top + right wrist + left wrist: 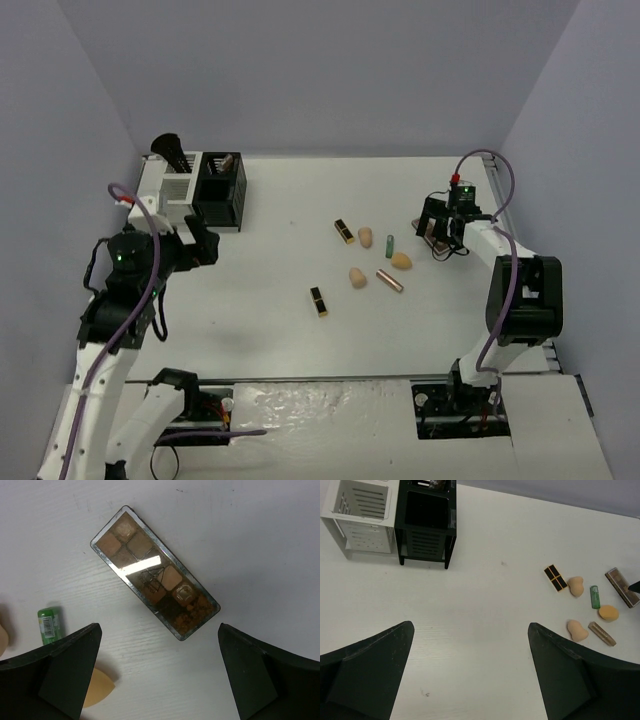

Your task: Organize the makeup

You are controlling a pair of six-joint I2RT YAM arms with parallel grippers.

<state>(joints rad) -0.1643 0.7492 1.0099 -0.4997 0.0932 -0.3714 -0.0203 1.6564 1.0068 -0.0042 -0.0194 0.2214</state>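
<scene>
Scattered right of centre in the top view, an upper lipstick [344, 231], a lower lipstick [318, 301], peach sponges [365, 237] [357, 278] [401, 261], a green tube [390, 245] and a rose-gold tube [389, 281] are lying flat, while an eyeshadow palette [155, 572] is lying diagonally further right.

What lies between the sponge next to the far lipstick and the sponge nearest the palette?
The green tube lies between them. The left wrist view shows this clearly, and the top view agrees.

Your white-and-black left arm [118, 295] rises from the near edge and bends forward, its black two-finger left gripper [470, 630] pointing mostly forward with the jaws spread wide. Your white-and-black right arm [520, 290] folds at the elbow and reaches inward, its black two-finger right gripper [160, 630] facing down at a slant, jaws wide apart.
</scene>
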